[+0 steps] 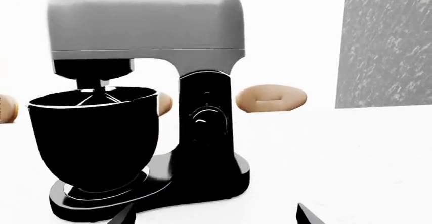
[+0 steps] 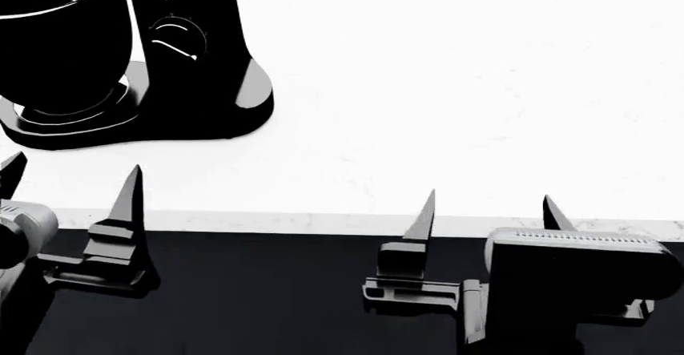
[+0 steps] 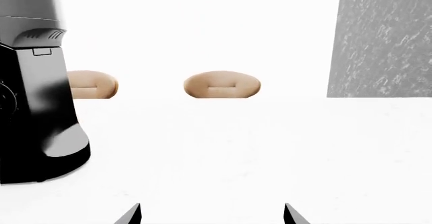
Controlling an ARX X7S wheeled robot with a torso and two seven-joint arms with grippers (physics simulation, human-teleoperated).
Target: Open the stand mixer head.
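Currently the mixer head (image 1: 145, 19) is seen lowered, ahead of the nearer left hand (image 2: 70, 183), whose fingers are spread and empty.

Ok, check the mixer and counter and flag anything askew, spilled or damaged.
Nothing stands out. The mixer head is down and level over the bowl, which sits squarely on the base. The counter shows no spill. Both grippers, left and right, hang open short of the mixer, touching nothing.
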